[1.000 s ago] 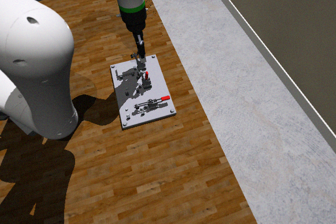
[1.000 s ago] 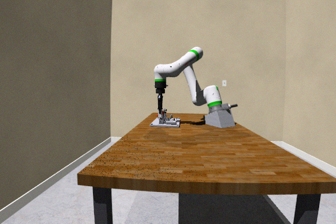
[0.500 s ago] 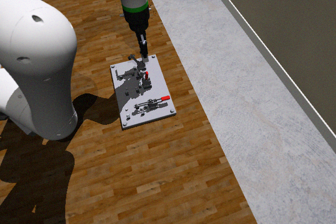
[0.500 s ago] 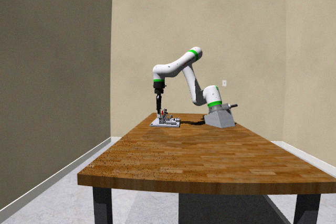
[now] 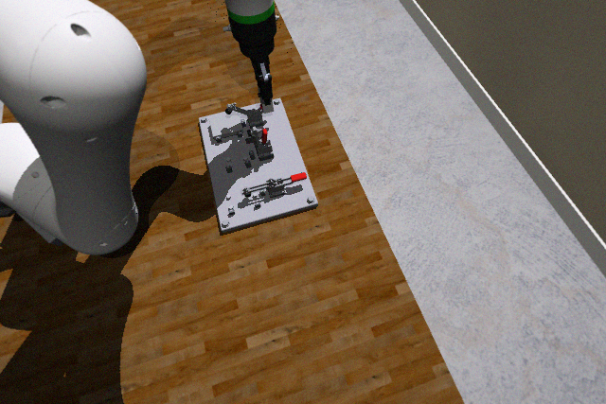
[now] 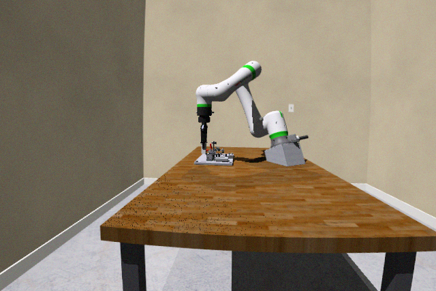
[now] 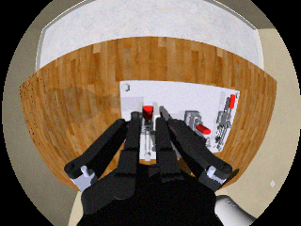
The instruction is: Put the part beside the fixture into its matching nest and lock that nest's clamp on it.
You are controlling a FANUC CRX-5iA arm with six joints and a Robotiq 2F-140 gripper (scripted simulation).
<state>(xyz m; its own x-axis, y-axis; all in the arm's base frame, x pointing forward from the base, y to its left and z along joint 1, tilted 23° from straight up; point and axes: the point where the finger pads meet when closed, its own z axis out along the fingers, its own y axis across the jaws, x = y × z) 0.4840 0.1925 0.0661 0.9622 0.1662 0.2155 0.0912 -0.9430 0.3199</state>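
I see the black two-finger gripper (image 7: 147, 124) clenched on a red-tipped clamp handle (image 7: 147, 111) at the upper edge of the grey rectangular fixture plate (image 5: 294, 165), centre frame on the wooden worktop (image 5: 294, 316). I cannot tell where the part lies.

top, exterior and wrist views share the fixture plate (image 5: 294, 165).

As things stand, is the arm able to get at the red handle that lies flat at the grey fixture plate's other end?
Probably not yet: its fingers are shut on another clamp's red handle. The flat red handle itself lies uncovered.
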